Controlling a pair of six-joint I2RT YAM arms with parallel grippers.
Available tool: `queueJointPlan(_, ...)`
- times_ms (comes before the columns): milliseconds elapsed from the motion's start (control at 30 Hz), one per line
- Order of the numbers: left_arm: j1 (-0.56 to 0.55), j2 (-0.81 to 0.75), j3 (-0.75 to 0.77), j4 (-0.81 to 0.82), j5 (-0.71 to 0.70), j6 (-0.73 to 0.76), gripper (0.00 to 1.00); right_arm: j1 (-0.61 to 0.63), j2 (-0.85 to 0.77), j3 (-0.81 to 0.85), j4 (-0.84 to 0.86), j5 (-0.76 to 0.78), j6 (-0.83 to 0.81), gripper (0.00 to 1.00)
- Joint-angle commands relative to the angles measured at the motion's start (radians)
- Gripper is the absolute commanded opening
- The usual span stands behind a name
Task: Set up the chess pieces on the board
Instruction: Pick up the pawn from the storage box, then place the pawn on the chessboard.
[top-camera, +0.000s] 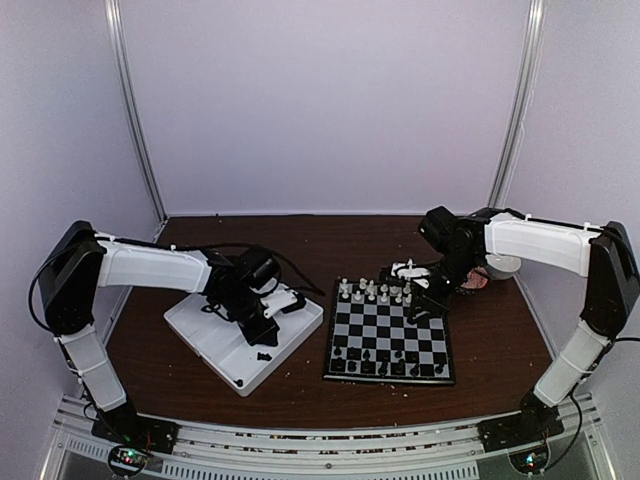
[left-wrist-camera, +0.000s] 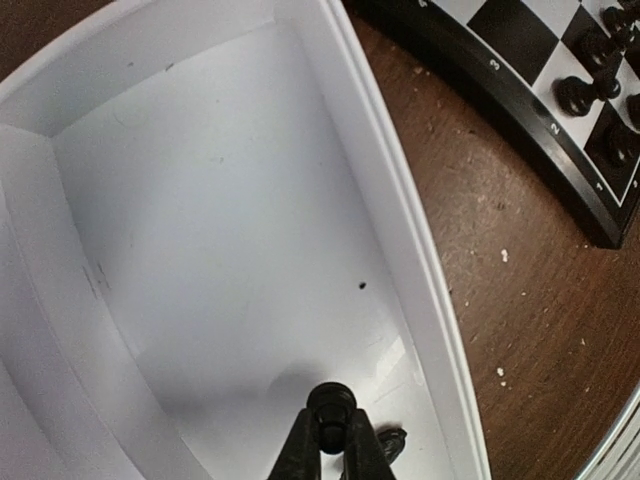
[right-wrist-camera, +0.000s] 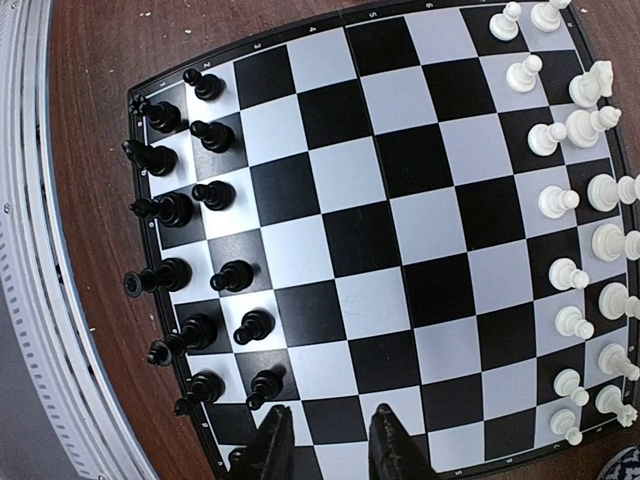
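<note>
Chess pieces (right-wrist-camera: 212, 193), black, are sitting along the near two rows of the board (top-camera: 388, 335). White pieces (top-camera: 372, 292) are lining the far rows. Near rows are looking incomplete, with some squares showing bare.

Left end effector (left-wrist-camera: 328, 425) is clamping one black piece (left-wrist-camera: 328, 400) near its top, down in the tray (left-wrist-camera: 400, 200) left of the board. A loose piece (left-wrist-camera: 392, 440) is lying just beside the fingers. Right end effector (right-wrist-camera: 333, 445) is hovering over the board's right edge, jaws apart, gripping nothing.

Step in hand, my read: lifting that piece out of the tray. Doing it well means:
- going straight up so it's clearing the tray wall
- not nudging the neighbour
- keeping it upright, since the grip is sitting high on a tiny part
- crossing the table (left-wrist-camera: 500, 300) slowly to a bare near-row square
- coming down vertically between the standing pieces

Pieces are looking glossy and far smaller than a square, so probably tipping easily.
</note>
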Motion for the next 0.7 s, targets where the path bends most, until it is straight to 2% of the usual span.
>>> queueJointPlan(0,-0.016,-0.049,0.071,-0.046,-0.021,0.005,0.03,0.006,-0.008,-0.011,0.007,0.016,0.0,0.28)
queueJointPlan(133,-0.051,-0.066,0.174,-0.104,-0.035,0.015,0.03,0.003,-0.027,-0.023,0.006,0.022,0.0,0.27)
queueJointPlan(267,-0.101,-0.02,0.291,-0.122,-0.011,0.04,0.03,-0.014,-0.068,-0.051,0.011,0.03,-0.007,0.27)
queueJointPlan(667,-0.201,0.296,0.649,-0.148,0.009,0.08,0.03,-0.085,-0.238,-0.208,0.112,0.033,0.03,0.28)
